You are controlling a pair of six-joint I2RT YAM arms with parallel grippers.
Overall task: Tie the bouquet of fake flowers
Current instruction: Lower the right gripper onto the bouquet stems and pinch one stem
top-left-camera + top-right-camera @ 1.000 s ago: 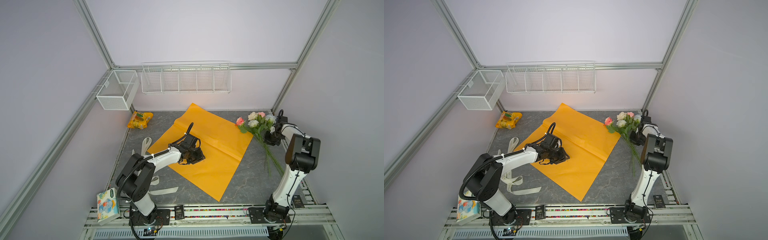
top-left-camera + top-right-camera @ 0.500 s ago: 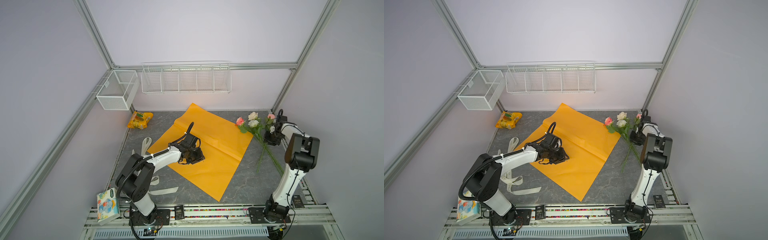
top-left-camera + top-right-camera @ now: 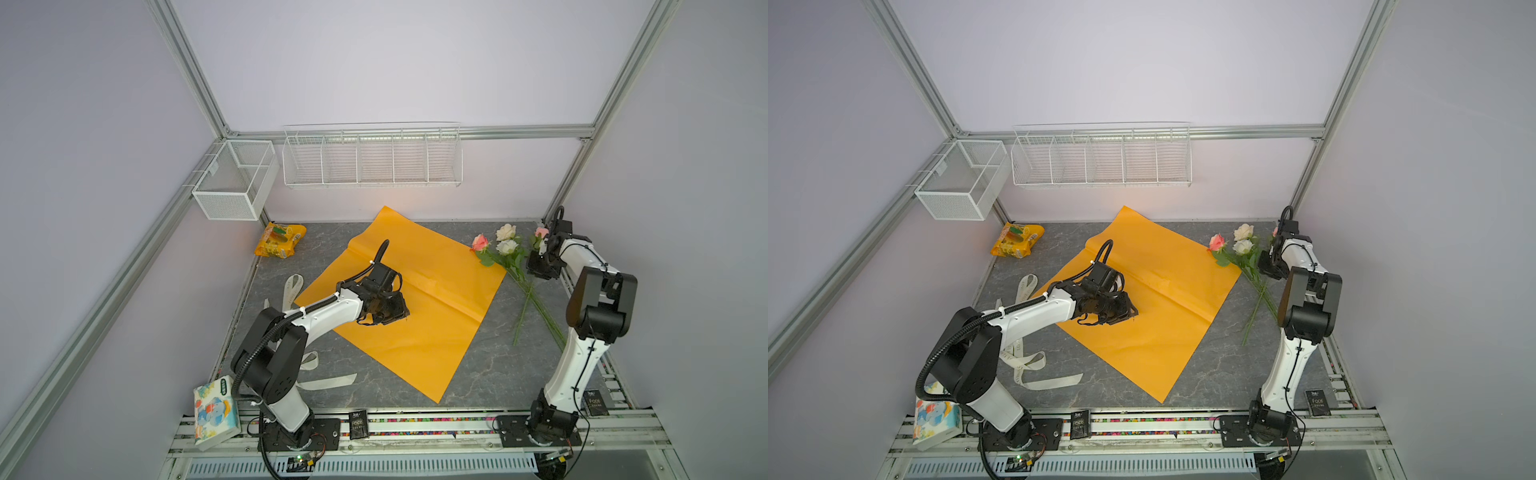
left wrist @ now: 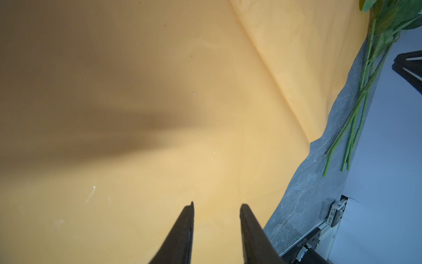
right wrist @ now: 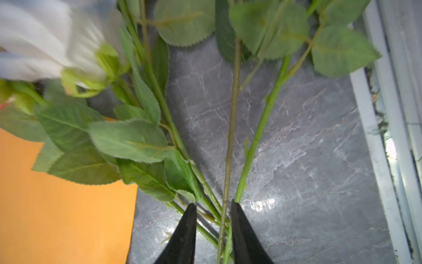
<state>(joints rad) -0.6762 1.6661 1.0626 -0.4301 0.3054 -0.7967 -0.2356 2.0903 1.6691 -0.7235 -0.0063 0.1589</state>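
Where table [image 3: 478, 365] reaches its right edge, bouquet of fake flowers [image 3: 509, 257] lies, leaves [image 5: 127, 139] overlapping corner of orange paper [image 3: 415, 299]. Right gripper [image 5: 213, 205] straddles stems [image 5: 229, 137]; clamped or loose, cannot tell. Left gripper [image 4: 217, 205], fingers apart, empty, over paper's middle. Grey table shows between paper edge and stems.

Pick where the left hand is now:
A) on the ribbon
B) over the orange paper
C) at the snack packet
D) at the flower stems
B: in both top views the left hand is over the middle of the orange paper, and its wrist view shows only paper under the open fingers.
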